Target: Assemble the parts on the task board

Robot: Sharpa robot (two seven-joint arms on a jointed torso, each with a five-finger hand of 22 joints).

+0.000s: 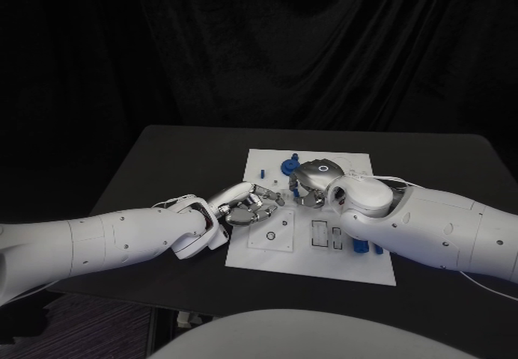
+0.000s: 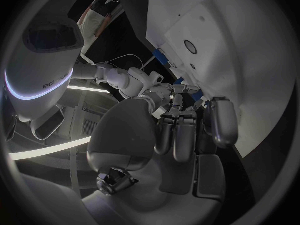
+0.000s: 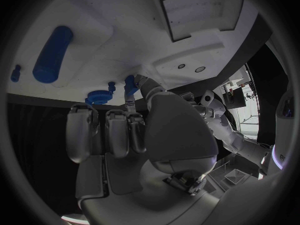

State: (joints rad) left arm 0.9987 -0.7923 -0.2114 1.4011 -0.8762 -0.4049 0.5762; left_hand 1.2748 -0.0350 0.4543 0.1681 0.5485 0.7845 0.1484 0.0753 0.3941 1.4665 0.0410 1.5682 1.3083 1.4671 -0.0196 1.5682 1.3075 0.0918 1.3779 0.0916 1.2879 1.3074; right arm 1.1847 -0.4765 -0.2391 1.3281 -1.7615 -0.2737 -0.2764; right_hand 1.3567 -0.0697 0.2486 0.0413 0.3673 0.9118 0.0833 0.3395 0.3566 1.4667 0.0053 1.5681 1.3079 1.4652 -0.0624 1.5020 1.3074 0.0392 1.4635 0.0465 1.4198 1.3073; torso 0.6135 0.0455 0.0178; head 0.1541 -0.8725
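Note:
The white task board (image 1: 308, 258) lies mid-table. My right hand (image 1: 311, 179) hovers over its far part and pinches a small blue part (image 3: 130, 84) between thumb and a finger. Beside that part lie a blue gear (image 3: 97, 96), a long blue cylinder (image 3: 51, 55) and a small blue peg (image 3: 15, 73) on the board (image 3: 125, 15). A blue gear part (image 1: 290, 166) stands just left of the right hand. My left hand (image 1: 246, 203) sits at the board's left edge, its fingers (image 2: 178, 132) curled in with nothing seen in them, close to the right hand's fingertips.
Two more blue pieces (image 1: 367, 247) lie on the board's near right, beside rectangular recesses (image 1: 320, 232). A black ring outline (image 1: 268, 237) marks the near left of the board. Both forearms cross the black table (image 1: 173, 157) on either side of the board.

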